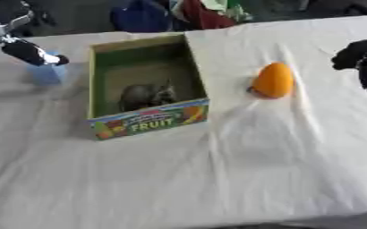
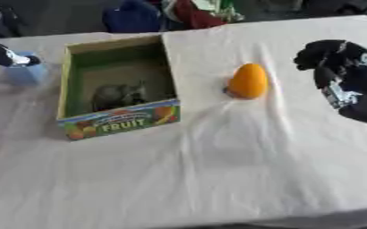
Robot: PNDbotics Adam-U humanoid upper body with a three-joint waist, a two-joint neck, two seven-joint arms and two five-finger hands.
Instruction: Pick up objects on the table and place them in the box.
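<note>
Right hand (image 2: 339,67) hovers at bench's right edge w/ fingers curled, holding nothing, orange mango-shaped fruit (image 1: 274,80) lying just left of it on the white-clothed bench (image 1: 241,170), then FRUIT box (image 1: 147,85) w/ a grey object (image 1: 146,95) inside, left hand (image 1: 30,51) open above a blue block (image 1: 48,71) beyond.

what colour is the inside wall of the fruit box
Green, on the box; clearest in the left eye view.
</note>
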